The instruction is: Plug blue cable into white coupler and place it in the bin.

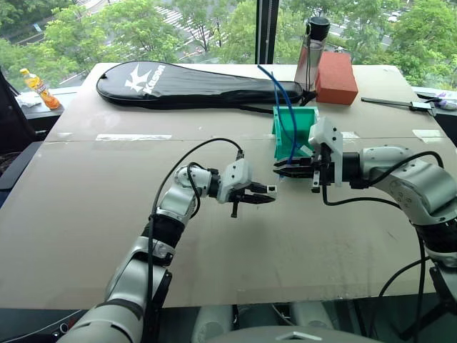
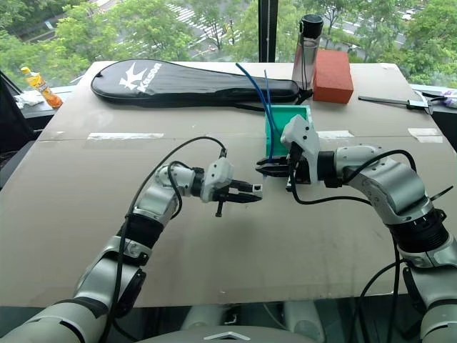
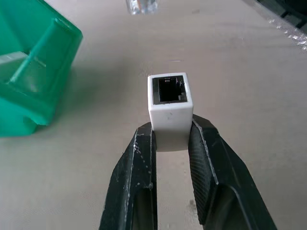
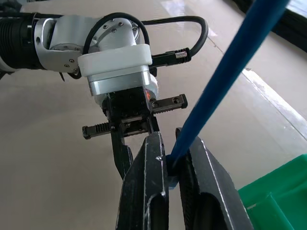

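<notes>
**White coupler and blue cable held tip to tip above the table**

White plastic shows between the left gripper's (image 1: pixel 265 194) black fingers: the white coupler (image 3: pixel 170 103) is pinched there, its dark socket facing away from the wrist toward the right gripper (image 1: pixel 284 170). That claw is clamped on the blue cable (image 4: pixel 225 76) near its plug end, with the rest of the cable arching up and back over the bin (image 1: pixel 303 121). The two grippers point at each other, near but apart, over the tan table (image 1: pixel 86 214). The teal bin stands just behind the right gripper, in front of a clear bottle (image 1: pixel 311 53) and a red-brown block (image 1: pixel 335 77). A black racket bag (image 1: pixel 178 84) lies farther back.
</notes>
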